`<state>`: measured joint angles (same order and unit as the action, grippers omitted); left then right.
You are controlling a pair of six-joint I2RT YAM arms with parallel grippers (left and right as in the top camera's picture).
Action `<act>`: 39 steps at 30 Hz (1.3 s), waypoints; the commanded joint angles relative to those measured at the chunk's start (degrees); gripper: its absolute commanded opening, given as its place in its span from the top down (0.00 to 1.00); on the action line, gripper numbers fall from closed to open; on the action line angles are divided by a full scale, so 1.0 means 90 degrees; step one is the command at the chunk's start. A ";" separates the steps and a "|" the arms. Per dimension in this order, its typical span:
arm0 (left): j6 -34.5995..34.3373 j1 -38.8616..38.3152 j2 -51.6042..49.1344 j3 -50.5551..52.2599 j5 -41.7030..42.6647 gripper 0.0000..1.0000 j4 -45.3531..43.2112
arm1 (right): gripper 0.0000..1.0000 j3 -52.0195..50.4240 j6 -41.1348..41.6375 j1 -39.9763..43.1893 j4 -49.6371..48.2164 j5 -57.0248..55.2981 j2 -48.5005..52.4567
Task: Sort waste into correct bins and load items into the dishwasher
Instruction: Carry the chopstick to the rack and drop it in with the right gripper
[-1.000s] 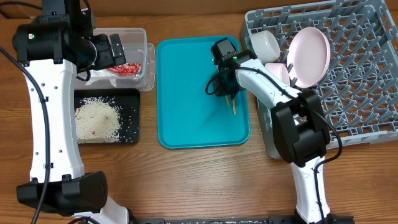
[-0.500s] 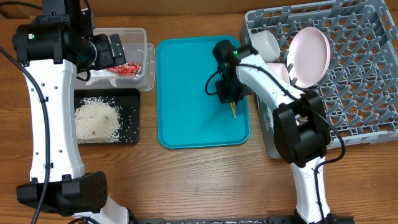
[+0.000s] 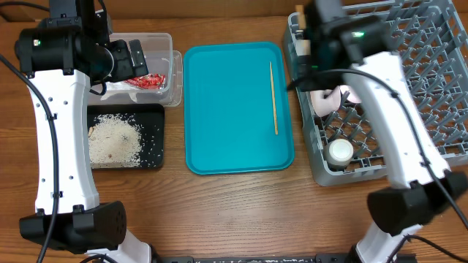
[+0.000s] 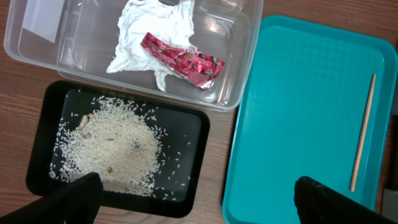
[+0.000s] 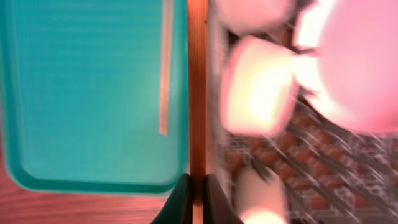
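Rice scraps (image 4: pixel 115 140) lie heaped in the black tray (image 4: pixel 198 134), nearest the front of the desk (image 3: pixel 219 212). Just behind it, the clear tub (image 4: pixel 87 43) holds the white napkin (image 4: pixel 149 28) and the red wrapper (image 4: pixel 183 62). The left gripper (image 4: pixel 199 183) hangs above these bins, fingers wide apart and empty. One chopstick (image 3: pixel 273 98) lies lengthwise on the teal tray (image 3: pixel 227 109), near its right rim. In the dish rack (image 3: pixel 431 109) a white cup (image 3: pixel 340 152) sits at the front. Farther back, a pink cup and a pink plate show blurred beneath the right gripper (image 5: pixel 196 180), which is clamped on the second chopstick (image 5: pixel 197 74).
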<state>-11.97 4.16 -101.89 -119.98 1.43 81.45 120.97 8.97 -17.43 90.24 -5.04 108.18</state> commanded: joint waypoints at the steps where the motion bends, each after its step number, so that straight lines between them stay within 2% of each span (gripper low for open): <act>1: -0.0005 -0.0007 0.0000 -0.0056 -0.0041 0.00 -0.0002 | 0.96 0.0058 0.0005 0.0498 0.0255 -0.0199 -0.0175; 7: -0.0005 -0.0007 0.0000 -0.0056 -0.0041 0.00 -0.0002 | 0.96 -0.0359 -0.0318 0.1013 0.0291 -0.0153 -0.0187; 17: -0.0005 -0.0007 0.0000 -0.0056 -0.0041 0.00 -0.0002 | 0.96 -0.2310 -0.0886 0.1328 -0.0726 -0.0163 -0.0185; 21: -0.0005 -0.0007 0.0000 -0.0056 -0.0041 0.00 -0.0002 | 0.90 -0.2696 -0.0879 0.1404 -0.1044 -0.0199 -0.0185; 27: -0.0005 -0.0007 0.0000 -0.0056 -0.0041 0.00 -0.0002 | 0.85 -0.2482 -0.0879 0.1501 -0.0969 -0.0226 -0.0187; 32: -0.0005 -0.0007 0.0000 -0.0056 -0.0041 0.00 -0.0002 | 0.85 -0.1642 -0.0831 0.1506 -0.0610 -0.0153 -0.0187; 35: -0.0007 -0.0007 0.0000 -0.0056 -0.0041 0.00 -0.0002 | 0.83 -0.0906 -0.0835 0.1428 -0.0505 0.0352 -0.0187; 39: -0.0005 -0.0007 0.0000 -0.0056 -0.0041 0.00 -0.0002 | 0.76 -0.0209 -0.0838 0.1151 -0.0697 0.1251 -0.0187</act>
<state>-11.97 4.16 -101.89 -119.98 1.43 81.45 115.44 1.54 -4.99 84.88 -0.82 107.31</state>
